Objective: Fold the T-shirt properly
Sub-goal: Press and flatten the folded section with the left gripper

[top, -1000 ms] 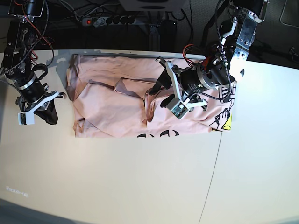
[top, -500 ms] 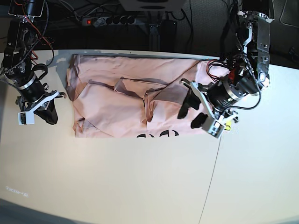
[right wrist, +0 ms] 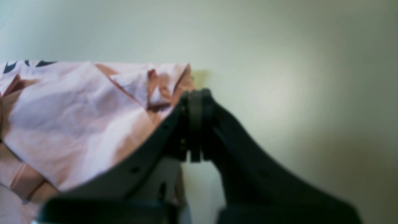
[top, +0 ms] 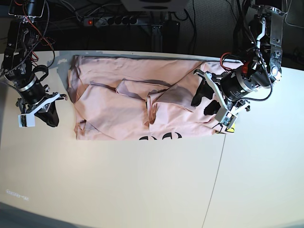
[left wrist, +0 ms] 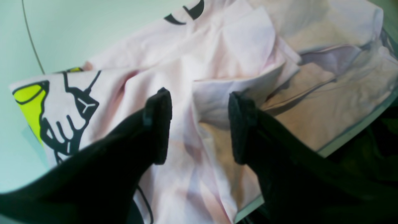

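Observation:
The pale pink T-shirt (top: pixel 118 104) lies crumpled and partly folded across the back of the table, with black lettering (top: pixel 159 137) at its front edge. Its black-yellow graphic (left wrist: pixel 46 115) shows at the right end. My left gripper (top: pixel 203 103) hovers over the shirt's right part, jaws open. In the left wrist view nothing sits between the left gripper's (left wrist: pixel 199 124) fingers and the T-shirt (left wrist: pixel 242 53) lies below them. My right gripper (top: pixel 51 118) is shut and empty above the bare table, just left of the shirt. The right wrist view has the right gripper (right wrist: pixel 196 124) beside the T-shirt's (right wrist: pixel 77 118) bunched edge.
The white table (top: pixel 142 185) has a thin seam (top: pixel 219 161) running from the shirt's right end to the front edge. Behind the table's back edge lie a power strip (top: pixel 107 20) and loose cables.
My left arm has swung right, from the shirt's middle to its right end, with its jaws open all the while. A raised fold stays where it was. The right arm has not moved.

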`<state>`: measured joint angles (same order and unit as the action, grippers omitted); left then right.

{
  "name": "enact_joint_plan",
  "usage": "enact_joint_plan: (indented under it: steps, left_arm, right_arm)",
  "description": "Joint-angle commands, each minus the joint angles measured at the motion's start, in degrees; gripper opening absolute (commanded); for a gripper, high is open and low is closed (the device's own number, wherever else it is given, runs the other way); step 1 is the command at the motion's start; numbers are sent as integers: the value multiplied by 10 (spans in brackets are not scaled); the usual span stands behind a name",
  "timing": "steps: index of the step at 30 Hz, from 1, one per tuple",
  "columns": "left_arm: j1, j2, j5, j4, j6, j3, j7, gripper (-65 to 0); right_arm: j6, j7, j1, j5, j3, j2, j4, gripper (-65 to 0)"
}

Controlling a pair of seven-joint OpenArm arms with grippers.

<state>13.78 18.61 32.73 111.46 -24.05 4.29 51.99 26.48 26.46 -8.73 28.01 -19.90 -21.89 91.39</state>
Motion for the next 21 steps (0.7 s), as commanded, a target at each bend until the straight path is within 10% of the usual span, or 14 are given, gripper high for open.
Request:
enact_joint_plan:
  steps: [1, 21]
  left_arm:
    - [-5, 4, 2, -3, -11, -1, -17, -300]
    - [-19, -23, -43, -56, -11, 42, -51, -239]
  right_arm:
    - [40, -13, 6, 5, -4, -9, 10, -650]
    - [40, -9, 6, 5, -4, -9, 10, -650]
